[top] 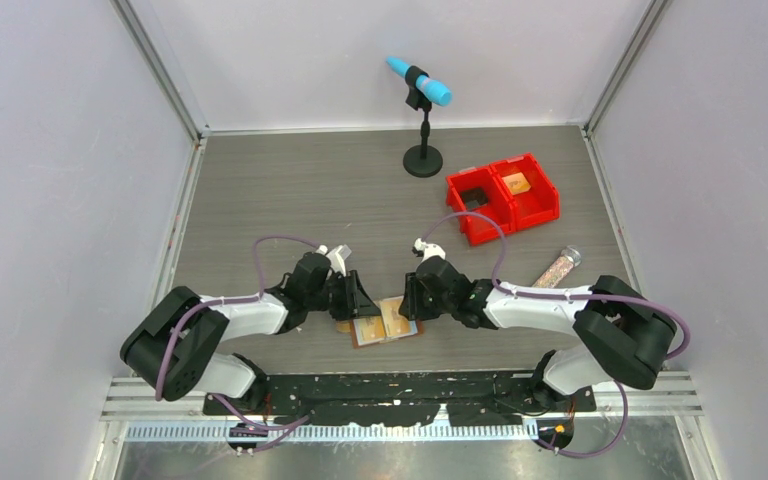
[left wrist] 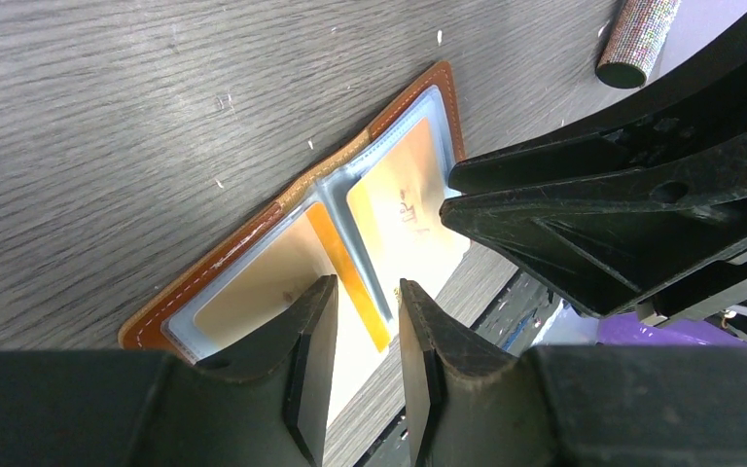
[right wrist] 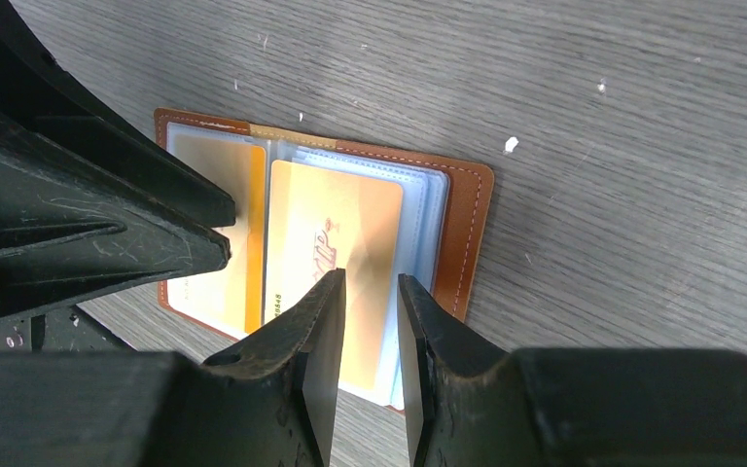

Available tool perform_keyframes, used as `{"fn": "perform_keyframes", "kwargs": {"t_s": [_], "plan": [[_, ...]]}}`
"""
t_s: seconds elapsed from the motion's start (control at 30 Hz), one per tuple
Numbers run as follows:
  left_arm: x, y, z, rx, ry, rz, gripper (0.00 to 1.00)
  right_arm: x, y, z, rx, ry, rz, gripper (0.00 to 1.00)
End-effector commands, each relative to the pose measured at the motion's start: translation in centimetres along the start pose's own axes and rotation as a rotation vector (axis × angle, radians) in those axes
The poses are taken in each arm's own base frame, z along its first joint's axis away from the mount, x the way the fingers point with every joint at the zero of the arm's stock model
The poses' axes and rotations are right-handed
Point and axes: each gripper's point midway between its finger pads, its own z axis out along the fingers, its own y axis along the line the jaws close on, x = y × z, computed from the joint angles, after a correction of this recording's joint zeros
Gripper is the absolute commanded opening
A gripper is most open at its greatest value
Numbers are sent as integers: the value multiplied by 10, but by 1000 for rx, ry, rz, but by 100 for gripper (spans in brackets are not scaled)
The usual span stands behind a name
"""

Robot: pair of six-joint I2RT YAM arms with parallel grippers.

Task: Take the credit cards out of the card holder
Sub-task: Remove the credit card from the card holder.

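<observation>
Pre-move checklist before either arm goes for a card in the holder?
1. Card holder open, flat on table: ok.
2. Gold cards visible, one already in the red bin: ok.
3. Left gripper jaws parted, empty: ok.
4. Right gripper jaws parted, empty: ok.
5. Clearance between the two grippers: cannot tell.
6. Card edge exposed enough to pinch: cannot tell.

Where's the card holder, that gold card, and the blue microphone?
card holder (right wrist: 469, 229): right wrist view, brown leather edge.
gold card (right wrist: 336, 222): right wrist view, card face.
blue microphone (top: 437, 93): top view, blue head.
</observation>
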Motion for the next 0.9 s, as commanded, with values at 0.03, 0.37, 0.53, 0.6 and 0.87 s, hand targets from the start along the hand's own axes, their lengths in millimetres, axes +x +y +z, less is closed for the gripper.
{"fn": "perform_keyframes", "kwargs": {"t_s": [0.03, 0.37, 0.53, 0.6, 0.87], "plan": [[0, 2, 3, 4, -15, 32, 32, -1, 1, -3, -11, -16, 15, 34], [1, -3, 7, 35, -10, 16, 32, 8, 1, 0, -25, -3, 35, 33], [2, -6, 8, 60, -11, -4, 32, 11, -1, -1, -21, 2, 38, 32], [3, -7, 9, 68, -9, -10, 32, 13, -2, -1, -20, 5, 39, 31], [7, -8, 15, 112, -5, -64, 31, 15, -4, -1, -16, 8, 41, 31]]}}
